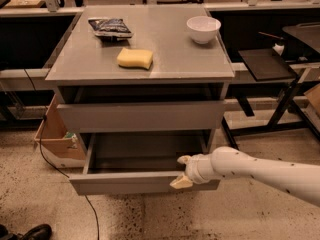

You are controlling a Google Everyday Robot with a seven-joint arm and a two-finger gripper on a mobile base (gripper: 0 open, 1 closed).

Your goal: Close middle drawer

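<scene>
The middle drawer (125, 183) is standing pulled well out in the lower centre of the frame with its bare floor showing, so the closing is not yet done. The gripper (182, 171) is sitting at the right end of the drawer's front. Its fingers (184, 159) are spread, one above the top edge and one lower against the face. What is remaining looks like a straight push inward under the bench (175, 54).
</scene>
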